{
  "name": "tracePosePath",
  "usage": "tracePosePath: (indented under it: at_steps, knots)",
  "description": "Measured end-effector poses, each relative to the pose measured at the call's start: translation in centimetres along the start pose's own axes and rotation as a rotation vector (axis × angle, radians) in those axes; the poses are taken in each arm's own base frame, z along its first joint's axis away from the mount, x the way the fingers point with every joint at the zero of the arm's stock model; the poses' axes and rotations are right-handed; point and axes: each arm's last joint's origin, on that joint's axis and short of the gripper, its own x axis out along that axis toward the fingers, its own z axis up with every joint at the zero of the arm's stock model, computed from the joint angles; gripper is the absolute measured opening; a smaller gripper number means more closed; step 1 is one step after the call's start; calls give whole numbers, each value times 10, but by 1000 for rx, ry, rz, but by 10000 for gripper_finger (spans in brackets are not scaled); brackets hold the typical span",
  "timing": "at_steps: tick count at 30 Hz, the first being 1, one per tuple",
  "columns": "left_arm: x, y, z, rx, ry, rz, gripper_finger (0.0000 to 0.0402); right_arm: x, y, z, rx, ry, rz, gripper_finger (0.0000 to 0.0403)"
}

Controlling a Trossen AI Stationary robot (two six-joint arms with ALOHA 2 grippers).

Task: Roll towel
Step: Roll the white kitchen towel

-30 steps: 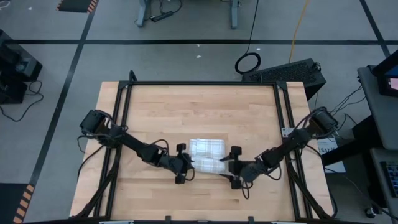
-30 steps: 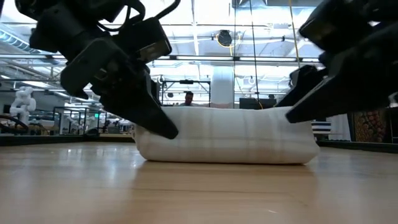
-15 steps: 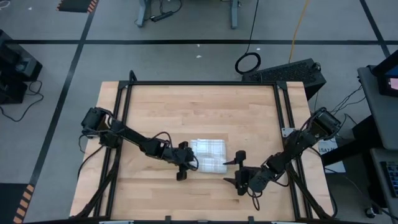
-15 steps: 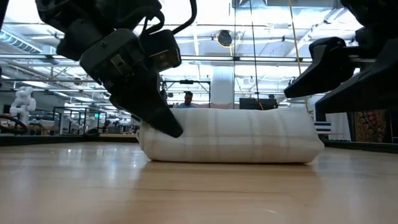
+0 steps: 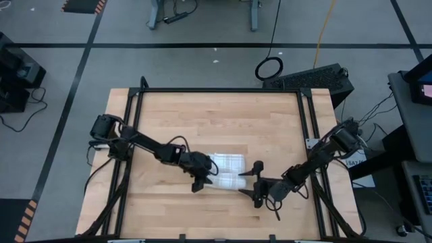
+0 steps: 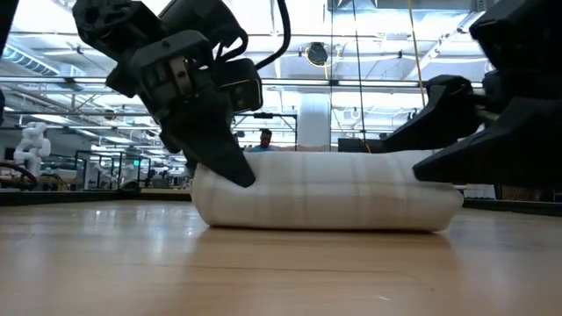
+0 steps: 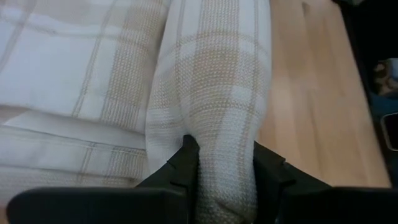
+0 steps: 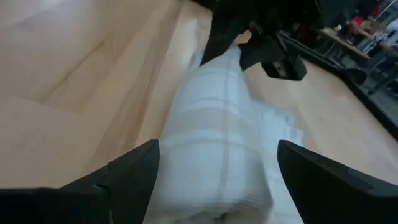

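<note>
Item 1: towel (image 5: pixel 225 171), rolled, long axis running left-right; I saw left gripper (image 5: pixel 204 177) pinching its end, right gripper (image 5: pixel 252 181) spread apart.

The right gripper (image 5: pixel 252 181) is off the towel's (image 5: pixel 226 170) right end, fingers spread wide just beside it. The left gripper (image 5: pixel 204 177), clamped on the left end, has stayed in place.
</note>
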Motion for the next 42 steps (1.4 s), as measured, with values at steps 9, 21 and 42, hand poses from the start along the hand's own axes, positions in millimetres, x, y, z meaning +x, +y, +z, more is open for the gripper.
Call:
tracePosePath:
  at_steps: [9,21,42]
  knots:
    - [-3,11,3,-126,24,-23,94,14,-1,-13,-24,22,35,316]
    - [-4,13,3,-135,30,-25,94,23,-9,-18,57,38,17,279]
    - [-37,-8,10,-23,14,-32,286,35,-23,-23,298,81,85,156]
